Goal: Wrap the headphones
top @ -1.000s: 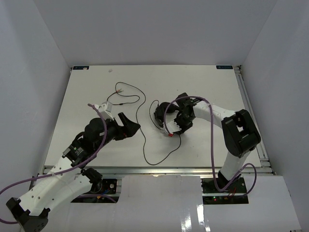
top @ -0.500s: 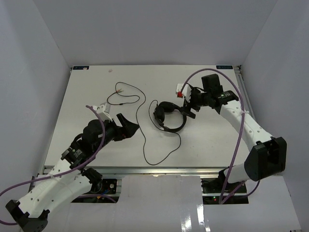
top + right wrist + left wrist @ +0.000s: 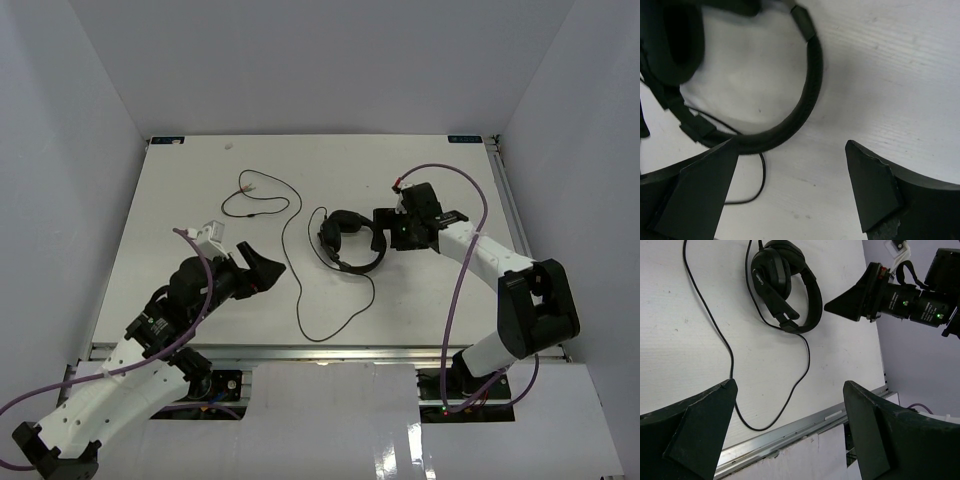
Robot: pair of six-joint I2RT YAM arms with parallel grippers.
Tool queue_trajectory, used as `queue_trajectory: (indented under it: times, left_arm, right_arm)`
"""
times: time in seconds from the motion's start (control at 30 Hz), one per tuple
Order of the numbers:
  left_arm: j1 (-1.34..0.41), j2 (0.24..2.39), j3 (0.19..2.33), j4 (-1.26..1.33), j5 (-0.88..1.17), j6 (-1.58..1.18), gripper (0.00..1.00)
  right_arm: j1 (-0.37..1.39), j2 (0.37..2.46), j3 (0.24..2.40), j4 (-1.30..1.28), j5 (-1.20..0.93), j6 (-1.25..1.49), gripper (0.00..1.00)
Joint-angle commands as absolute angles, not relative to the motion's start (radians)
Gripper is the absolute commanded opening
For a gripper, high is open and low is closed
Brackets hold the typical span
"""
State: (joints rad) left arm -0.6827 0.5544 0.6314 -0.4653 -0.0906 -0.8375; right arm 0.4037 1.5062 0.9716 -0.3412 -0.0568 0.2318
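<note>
The black headphones (image 3: pixel 335 235) lie flat at the table's middle, earcups to the left and headband arching right. Their thin cord (image 3: pixel 299 300) runs down from the headband, loops near the front edge, then snakes to the back left. My right gripper (image 3: pixel 381 228) is open and empty, low beside the headband's right side; the right wrist view shows the headband (image 3: pixel 807 102) just ahead of the jaws (image 3: pixel 790 187) and an earcup (image 3: pixel 670 45) at the upper left. My left gripper (image 3: pixel 267 263) is open and empty, left of the cord. The left wrist view shows the headphones (image 3: pixel 785 285) and cord (image 3: pixel 730 352) ahead.
The white table (image 3: pixel 180 210) is walled in white on three sides. A metal rail (image 3: pixel 805 422) runs along its front edge. Purple robot cables (image 3: pixel 455 290) hang by both arms. The right gripper (image 3: pixel 852 300) shows in the left wrist view, right of the headband.
The right arm lifted away from the headphones toward the back right, and now hovers beside the headband. The left gripper shifted slightly toward the front left. The headphones stayed put.
</note>
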Motion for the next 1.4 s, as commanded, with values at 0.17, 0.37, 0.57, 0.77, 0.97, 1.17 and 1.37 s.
queue_trajectory:
  times: [0.17, 0.37, 0.57, 0.77, 0.97, 1.17, 1.37]
  left_arm:
    - [-0.686, 0.556, 0.621, -0.455, -0.09, -0.883, 0.98]
    - [-0.686, 0.53, 0.622, -0.478, -0.113, -0.891, 0.98]
    - [-0.686, 0.524, 0.623, -0.494, -0.126, -0.89, 0.98]
    - [-0.686, 0.537, 0.626, -0.494, -0.121, -0.907, 0.98]
    - [-0.686, 0.53, 0.619, -0.491, -0.103, -0.903, 0.98]
    - [-0.686, 0.478, 0.601, -0.505, -0.103, -0.903, 0.98]
    - [-0.686, 0.451, 0.569, -0.503, -0.096, -0.928, 0.98]
  right_arm:
    - [0.395, 1.714, 1.062, -0.289, 0.028, 0.45, 0.79]
    - [0.394, 1.745, 1.061, -0.29, -0.055, 0.482, 0.71]
    - [0.394, 1.655, 0.95, -0.246, -0.15, 0.522, 0.5]
    - [0.394, 1.641, 0.927, -0.247, -0.108, 0.492, 0.3]
    - [0.35, 1.822, 1.169, -0.279, 0.071, 0.263, 0.08]
    - [0.342, 1.87, 1.303, -0.246, 0.16, 0.049, 0.09]
    - [0.342, 1.882, 1.313, -0.202, 0.185, -0.019, 0.25]
